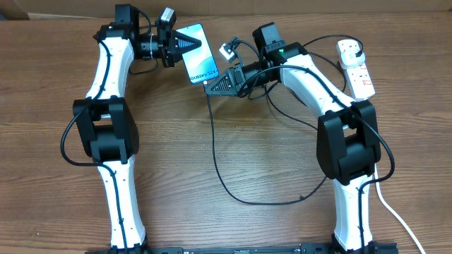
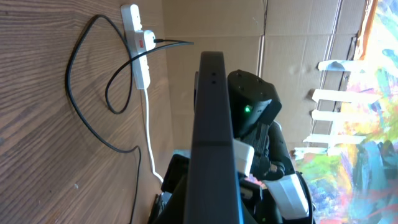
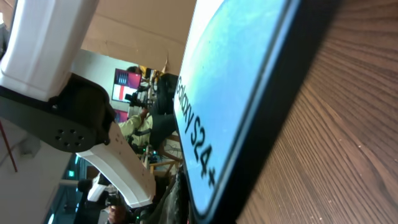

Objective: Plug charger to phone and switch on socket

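Looking at the phone (image 1: 198, 56) first: it's near the far edge of the table (image 1: 247, 226), a bit tilted, with the left gripper (image 1: 182, 44) clamped on its upper end. The right gripper (image 1: 212, 86) is pressed together right at the phone's lower end. The charger (image 1: 214, 152) cable runs straight into its tips, so it's pinching that. The connector itself is hidden, so I can't tell if it meets the port. The right wrist view is partly screen, and the left wrist view is mostly the phone's dark edge. The socket (image 1: 355, 67) lies well apart at the far right, its switch too small to read. Its white cord (image 1: 395, 215) runs off the near right corner. Plenty of bare wood up front.
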Controlling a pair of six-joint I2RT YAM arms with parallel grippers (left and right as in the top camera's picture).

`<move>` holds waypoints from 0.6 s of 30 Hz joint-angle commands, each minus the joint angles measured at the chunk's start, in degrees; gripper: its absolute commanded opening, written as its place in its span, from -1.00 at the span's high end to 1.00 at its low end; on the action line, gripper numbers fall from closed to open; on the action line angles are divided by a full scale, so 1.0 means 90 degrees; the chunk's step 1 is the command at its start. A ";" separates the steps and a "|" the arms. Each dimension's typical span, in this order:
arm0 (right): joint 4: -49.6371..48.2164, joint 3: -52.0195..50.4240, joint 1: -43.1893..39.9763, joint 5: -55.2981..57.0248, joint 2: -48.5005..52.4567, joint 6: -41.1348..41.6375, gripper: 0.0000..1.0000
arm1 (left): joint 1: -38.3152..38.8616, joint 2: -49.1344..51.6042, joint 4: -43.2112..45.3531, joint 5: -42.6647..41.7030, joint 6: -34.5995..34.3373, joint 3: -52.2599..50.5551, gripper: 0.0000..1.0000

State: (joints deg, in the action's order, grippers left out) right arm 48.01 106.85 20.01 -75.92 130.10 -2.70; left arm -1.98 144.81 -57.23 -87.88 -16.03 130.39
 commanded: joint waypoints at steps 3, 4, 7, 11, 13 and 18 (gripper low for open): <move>-0.0036 0.0053 -0.0124 -0.0124 -0.0250 0.0007 0.93 | -0.0039 -0.0090 -0.0070 -0.0316 0.0168 0.0095 0.92; -0.0036 0.0053 -0.0124 -0.0121 -0.0250 0.0007 0.92 | -0.0036 -0.0090 -0.0078 -0.0316 0.0168 0.0095 0.92; -0.0039 0.0053 -0.0087 -0.0117 -0.0250 0.0005 0.93 | -0.0036 -0.0090 -0.0104 -0.0316 0.0165 0.0095 0.92; -0.0041 0.0053 -0.0063 -0.0109 -0.0250 0.0005 0.93 | -0.0036 -0.0090 -0.0114 -0.0316 0.0170 0.0095 0.92; -0.0039 0.0053 -0.0063 -0.0061 -0.0250 0.0005 0.92 | -0.0036 -0.0090 -0.0119 -0.0316 0.0170 0.0095 0.92; -0.0034 0.0053 -0.0051 -0.0044 -0.0250 0.0007 0.93 | -0.0036 -0.0090 -0.0119 -0.0316 0.0187 0.0095 0.92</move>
State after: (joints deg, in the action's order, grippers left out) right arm 48.03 106.85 19.53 -76.27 130.10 -2.70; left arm -2.31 144.81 -57.89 -87.88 -15.86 130.39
